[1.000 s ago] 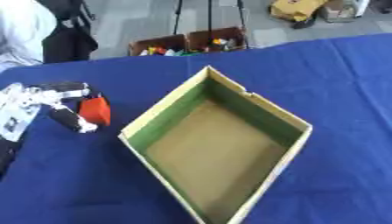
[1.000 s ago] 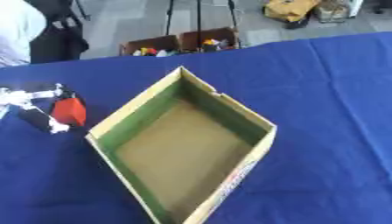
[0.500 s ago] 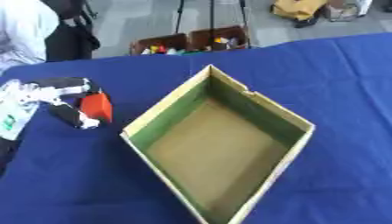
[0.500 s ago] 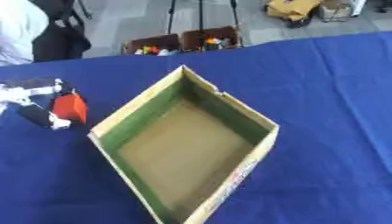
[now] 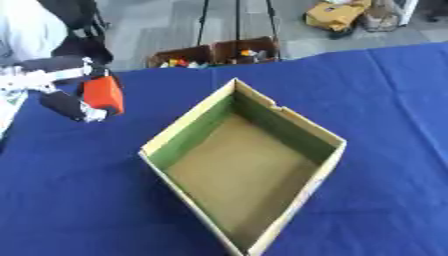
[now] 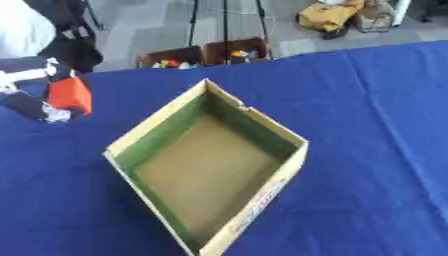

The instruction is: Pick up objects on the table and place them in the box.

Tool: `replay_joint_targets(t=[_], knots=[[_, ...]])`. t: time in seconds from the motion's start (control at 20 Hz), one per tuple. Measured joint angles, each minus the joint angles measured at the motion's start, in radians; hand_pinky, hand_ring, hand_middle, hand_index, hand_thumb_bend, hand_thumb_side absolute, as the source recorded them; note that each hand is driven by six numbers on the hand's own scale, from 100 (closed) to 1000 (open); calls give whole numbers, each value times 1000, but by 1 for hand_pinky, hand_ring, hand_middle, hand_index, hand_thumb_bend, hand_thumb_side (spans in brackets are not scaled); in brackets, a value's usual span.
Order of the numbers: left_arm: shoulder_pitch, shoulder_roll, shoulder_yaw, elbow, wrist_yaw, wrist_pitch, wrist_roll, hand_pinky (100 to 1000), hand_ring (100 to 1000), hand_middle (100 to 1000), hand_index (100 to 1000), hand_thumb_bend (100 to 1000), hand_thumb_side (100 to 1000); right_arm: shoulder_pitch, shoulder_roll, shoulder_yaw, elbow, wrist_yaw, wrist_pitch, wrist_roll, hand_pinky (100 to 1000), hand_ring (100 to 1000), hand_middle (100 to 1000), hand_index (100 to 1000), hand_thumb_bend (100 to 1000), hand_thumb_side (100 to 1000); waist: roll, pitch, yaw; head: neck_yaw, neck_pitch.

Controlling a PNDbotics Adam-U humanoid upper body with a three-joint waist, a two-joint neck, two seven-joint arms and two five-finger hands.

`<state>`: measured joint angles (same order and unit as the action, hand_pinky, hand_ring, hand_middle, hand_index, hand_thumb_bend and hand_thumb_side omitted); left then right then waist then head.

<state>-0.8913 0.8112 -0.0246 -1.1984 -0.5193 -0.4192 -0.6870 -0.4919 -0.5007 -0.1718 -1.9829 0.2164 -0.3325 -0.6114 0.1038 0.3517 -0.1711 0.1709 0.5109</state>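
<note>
The box (image 5: 245, 170) sat nearest, an open cardboard tray turned corner-on, so that one corner pointed toward the camera and another away. Its inner walls were green, its floor plain brown, and nothing lay inside it. It rested on the blue cloth (image 5: 385, 100) that covered the table.

To the box's left and a little farther back, the left hand (image 5: 66, 85) reached in from the left edge, above the cloth. Its fingers and thumb were curled around an orange-red block (image 5: 103, 94), which hung clear of the box and left of its near-left wall. One dark finger (image 5: 68, 106) with a pale tip lay below the block, and another ran across above it. Whether the block touched the cloth could not be told, though it looked raised.

The right hand showed in neither view.

Beyond the far edge of the table, on the grey floor, stood two open cartons (image 5: 214, 52) holding small coloured things too blurred to name. Tripod legs (image 5: 236, 20) rose behind them, and a yellow bag (image 5: 337, 14) lay farther back to the right.
</note>
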Motion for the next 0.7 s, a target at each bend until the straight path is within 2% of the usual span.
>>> replay_joint_targets(t=[0.2, 0.4, 0.7], knots=[[-20, -1, -27, -93, -13, -15, 17, 359, 534, 576, 747, 100, 437, 0, 1, 0, 0, 0, 0, 0, 757, 745, 791, 773, 100, 627, 0, -8, 0, -3, 8], [-24, -3, -56, -185, -26, -6, 21, 358, 530, 572, 748, 100, 436, -1, 4, 1, 0, -3, -1, 1, 757, 745, 790, 772, 100, 626, 0, -12, -5, -2, 8], [-66, -91, -120, -277, -13, 30, -25, 355, 525, 565, 748, 100, 433, -1, 5, 1, 0, -8, -3, 2, 757, 745, 790, 772, 100, 619, 0, -21, -18, 4, 8]])
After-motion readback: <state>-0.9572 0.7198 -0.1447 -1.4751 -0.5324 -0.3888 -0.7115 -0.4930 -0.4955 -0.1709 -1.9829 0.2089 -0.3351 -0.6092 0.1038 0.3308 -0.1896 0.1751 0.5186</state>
